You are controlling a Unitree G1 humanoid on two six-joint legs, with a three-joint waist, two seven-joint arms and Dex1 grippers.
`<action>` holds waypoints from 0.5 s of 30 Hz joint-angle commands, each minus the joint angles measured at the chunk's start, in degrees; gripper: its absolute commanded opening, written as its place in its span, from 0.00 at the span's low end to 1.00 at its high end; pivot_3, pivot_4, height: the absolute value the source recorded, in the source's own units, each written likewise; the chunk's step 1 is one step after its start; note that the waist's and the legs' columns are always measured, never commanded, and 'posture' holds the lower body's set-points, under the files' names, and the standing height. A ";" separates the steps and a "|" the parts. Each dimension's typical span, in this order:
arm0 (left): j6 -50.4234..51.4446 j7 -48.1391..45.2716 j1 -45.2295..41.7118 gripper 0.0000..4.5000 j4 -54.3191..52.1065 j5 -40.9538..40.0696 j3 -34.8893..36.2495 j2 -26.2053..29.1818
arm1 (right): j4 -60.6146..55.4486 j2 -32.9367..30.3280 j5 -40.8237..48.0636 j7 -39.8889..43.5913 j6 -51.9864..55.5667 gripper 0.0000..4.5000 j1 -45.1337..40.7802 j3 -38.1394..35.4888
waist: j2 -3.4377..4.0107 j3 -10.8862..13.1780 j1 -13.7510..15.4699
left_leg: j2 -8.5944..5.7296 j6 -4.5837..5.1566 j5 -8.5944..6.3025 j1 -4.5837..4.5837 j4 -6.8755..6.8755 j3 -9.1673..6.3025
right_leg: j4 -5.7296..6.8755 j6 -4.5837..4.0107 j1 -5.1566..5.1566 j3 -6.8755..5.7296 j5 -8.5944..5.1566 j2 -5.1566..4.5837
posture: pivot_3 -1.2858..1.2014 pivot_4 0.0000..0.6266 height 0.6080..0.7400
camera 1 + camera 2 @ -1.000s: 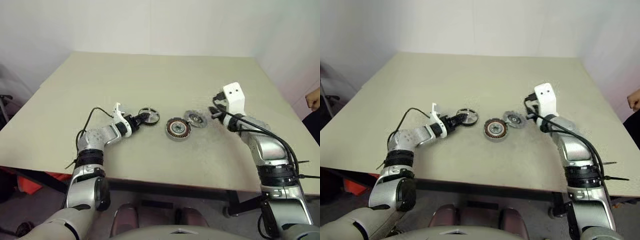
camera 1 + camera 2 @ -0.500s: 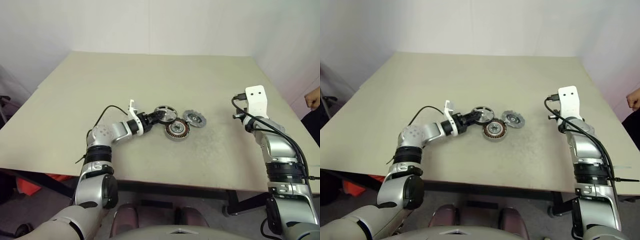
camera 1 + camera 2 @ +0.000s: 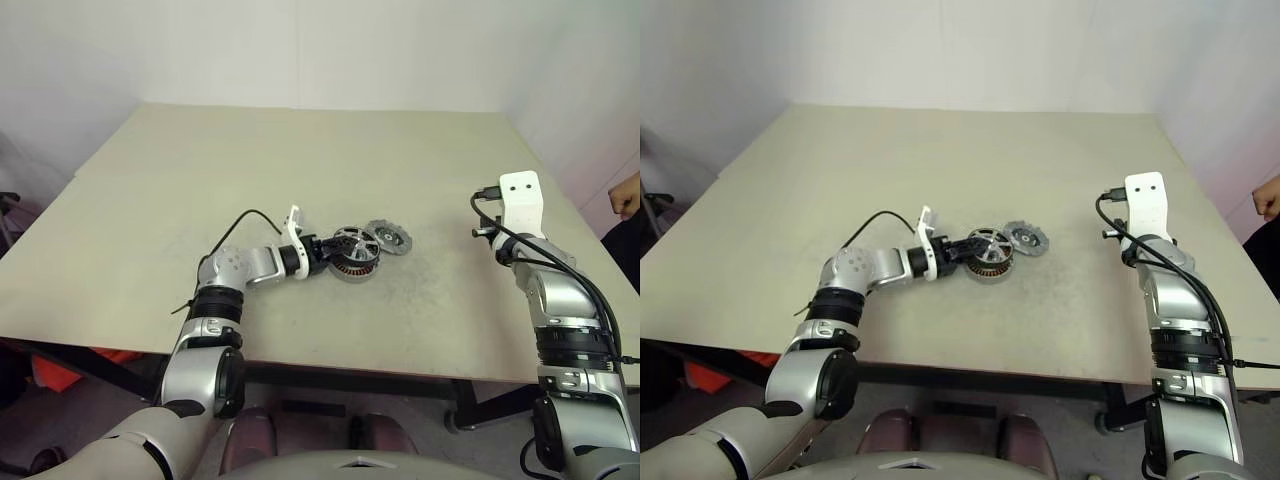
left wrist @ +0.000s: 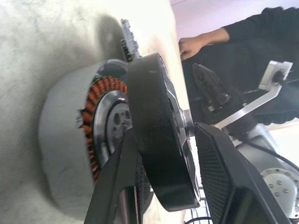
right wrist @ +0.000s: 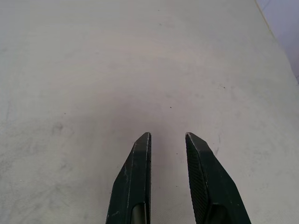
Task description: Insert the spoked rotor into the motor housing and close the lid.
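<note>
Rotor (image 3: pixel 356 243): gripped on edge in left jaws (image 3: pixel 327 252), tilted against housing (image 3: pixel 352 266) mid-table, lid (image 3: pixel 388 237) just beyond; right jaws (image 5: pixel 168 154) empty, slightly parted, well apart.

silver arms; black joint bands, black cables, white wrist camera mounts; black ribbed claws

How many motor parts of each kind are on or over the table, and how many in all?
Spoked rotor: 1, held by the left gripper over the housing
Motor housing: 1
Toothed-edge lid: 1
Total: 3
</note>
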 commanded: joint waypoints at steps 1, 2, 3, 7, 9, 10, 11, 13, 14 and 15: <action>-1.41 -2.03 -1.44 0.27 -0.88 0.51 -1.11 0.24 | -2.71 0.08 -0.25 -0.73 -0.72 0.28 -0.87 -1.49 | 0.00 0.00 0.00 | 0.00 0.00 0.00 0.00 0.00 0.00 | 0.00 0.00 0.00 0.00 0.00 0.00 | 0.52 0.00 1.00; -1.69 -2.42 -1.30 0.27 -1.09 0.87 -1.66 0.26 | -2.67 0.13 -0.26 -0.77 -0.75 0.28 -1.00 -1.46 | 0.00 0.00 0.00 | 0.00 0.00 0.00 0.00 0.00 0.00 | 0.00 0.00 0.00 0.00 0.00 0.00 | 0.52 0.00 1.00; -1.95 -2.79 -1.22 0.27 -1.27 1.18 -2.09 0.29 | -2.64 0.17 -0.29 -0.80 -0.78 0.28 -1.09 -1.44 | 0.00 0.00 0.01 | 0.00 0.00 0.00 0.01 0.00 0.00 | 0.00 0.00 0.00 0.00 0.00 0.00 | 0.52 0.00 1.00; -2.74 -3.03 -1.35 0.55 -1.50 1.53 -2.49 0.46 | -2.36 0.42 -0.39 -0.87 -1.07 0.28 -1.38 -1.31 | 0.01 -0.01 0.02 | -0.01 0.00 0.00 0.01 0.00 0.00 | 0.00 0.00 0.01 0.00 0.00 -0.01 | 0.52 0.00 1.00; -2.81 -2.34 -1.82 0.69 -1.08 1.61 -2.01 0.66 | -2.32 0.52 -0.41 -0.85 -1.12 0.28 -1.40 -1.23 | 0.01 -0.01 0.01 | -0.01 0.00 0.00 0.03 0.01 0.00 | 0.02 0.00 0.06 0.00 0.00 -0.01 | 0.52 0.00 1.00; -2.94 -2.16 -2.08 0.69 -0.80 1.58 -1.67 0.87 | -2.32 0.56 -0.39 -0.84 -1.15 0.28 -1.38 -1.22 | 0.01 -0.01 0.00 | -0.01 0.01 0.02 0.05 0.01 0.00 | 0.02 0.00 0.10 0.01 0.00 -0.01 | 0.52 0.00 1.00; -3.16 -2.03 -2.30 0.69 -0.60 1.65 -1.47 1.11 | -2.27 0.59 -0.40 -0.83 -1.18 0.28 -1.38 -1.20 | 0.01 -0.01 -0.01 | -0.01 0.01 0.03 0.07 0.01 0.00 | 0.03 0.00 0.14 0.01 0.00 -0.02 | 0.52 0.00 1.00; -3.41 -2.19 -2.73 0.69 -0.68 1.42 -1.05 1.71 | -2.14 0.70 -0.45 -0.81 -1.25 0.28 -1.41 -1.13 | 0.01 -0.01 -0.05 | -0.01 0.01 0.05 0.08 0.02 0.00 | 0.04 0.00 0.15 0.02 0.00 -0.01 | 0.52 0.00 1.00; -3.61 -2.23 -3.15 0.69 -0.98 1.26 -0.74 2.20 | -2.00 0.77 -0.46 -0.75 -1.31 0.28 -1.46 -1.02 | 0.01 -0.01 -0.18 | -0.01 0.01 0.05 0.08 0.02 0.00 | 0.04 0.00 0.15 0.02 0.00 -0.01 | 0.52 0.00 1.00; -3.81 -2.27 -3.44 0.69 -1.26 1.12 -0.49 2.57 | -1.87 0.84 -0.47 -0.68 -1.37 0.28 -1.53 -0.90 | 0.01 -0.01 -0.16 | -0.01 0.02 0.05 0.05 0.01 0.01 | 0.04 0.00 0.15 0.04 0.00 0.00 | 0.52 0.00 1.00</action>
